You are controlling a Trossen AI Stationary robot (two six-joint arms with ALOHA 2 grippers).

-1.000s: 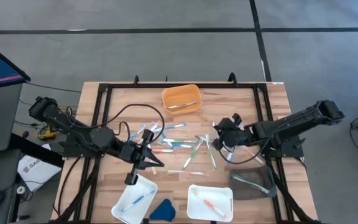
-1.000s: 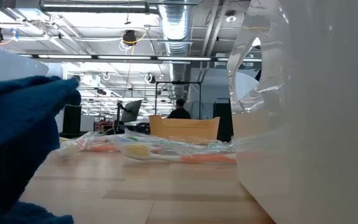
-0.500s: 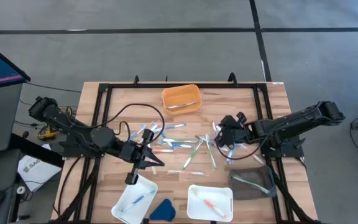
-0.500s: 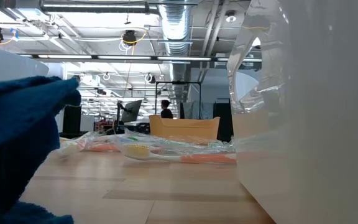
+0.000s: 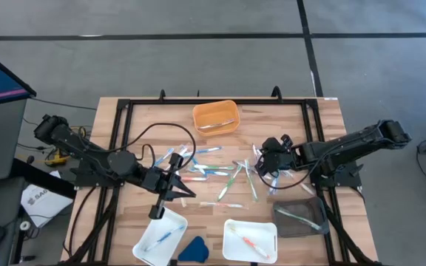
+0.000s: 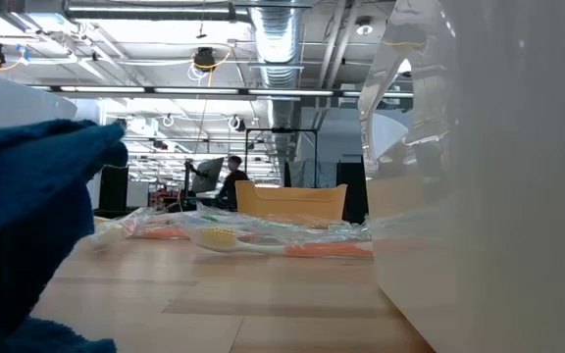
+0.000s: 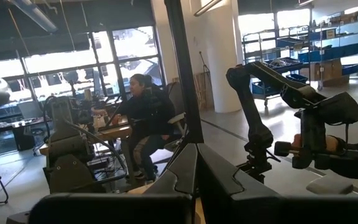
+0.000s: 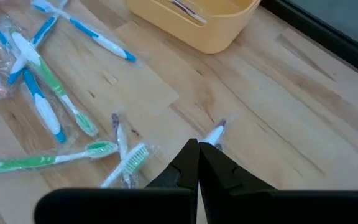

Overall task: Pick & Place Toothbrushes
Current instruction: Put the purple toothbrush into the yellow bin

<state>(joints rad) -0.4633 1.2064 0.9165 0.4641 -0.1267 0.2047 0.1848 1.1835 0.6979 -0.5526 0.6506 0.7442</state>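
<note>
Toothbrushes [image 5: 220,171] lie scattered across the middle of the tabletop [image 5: 324,118], between the two arms, with a few already sorted into the orange tray [image 5: 215,117], two white trays and a dark tray nearer the front edge. The right end effector [image 5: 266,164] is at the right fringe of the pile, its fingers pressed together, and the right wrist view shows a pale, wrapped toothbrush [image 8: 214,134] poking out just past the closed tips, but it lies on the table below and beyond them, not yet held. That brush's long axis runs roughly in line with the fingers, pointing away from the wrist toward the orange tray, which lies ahead of this end effector and off to one side. The loose green and blue brushes [image 8: 42,93] lie to the other side of its fingertips, most slanting across its line of reach. The left end effector [image 5: 170,185] hangs shut and empty at the pile's opposite edge, so the right arm is the nearer one for this brush.
</note>
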